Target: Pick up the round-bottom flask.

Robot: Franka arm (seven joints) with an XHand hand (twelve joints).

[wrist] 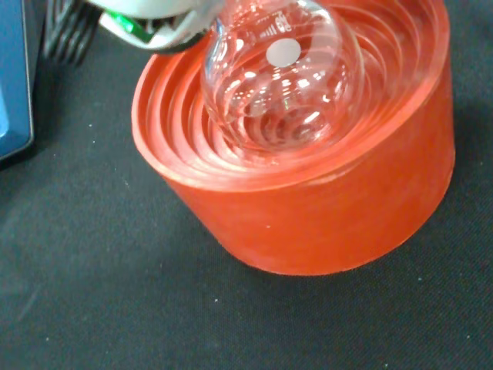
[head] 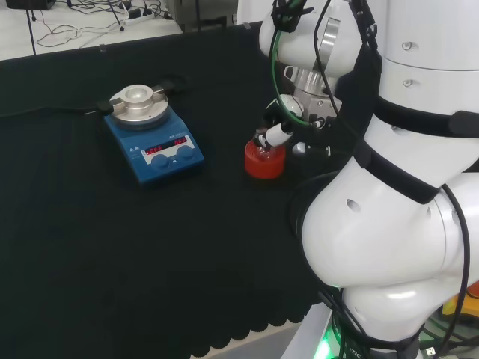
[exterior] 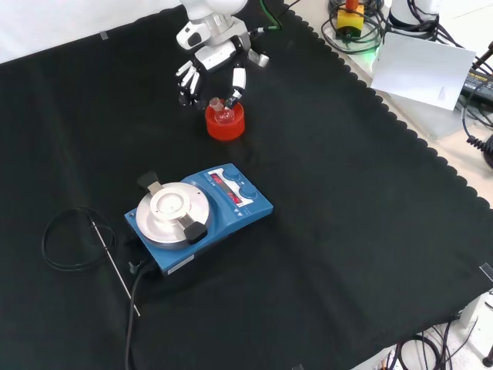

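A clear round-bottom flask (wrist: 281, 77) rests in a red ribbed stand (wrist: 323, 216) on the black cloth. In the front view the flask (exterior: 224, 113) and stand (exterior: 225, 129) sit just below the hand (exterior: 214, 55), whose fingers (exterior: 237, 79) point down, spread to either side of the flask's neck. The head view has a white fingertip (head: 275, 135) right at the flask's top (head: 262, 149) over the stand (head: 266, 166). A blurred fingertip (wrist: 154, 19) lies against the neck in the wrist view. The fingers look partly bent, curling in round the neck.
A blue hotplate stirrer (exterior: 196, 216) with a round metal top stands nearer the camera in the front view, left of the stand in the head view (head: 153, 138). A black cable loop and thin probe (exterior: 73, 239) lie beside it. The arm's white links (head: 389, 224) rise at the head view's right.
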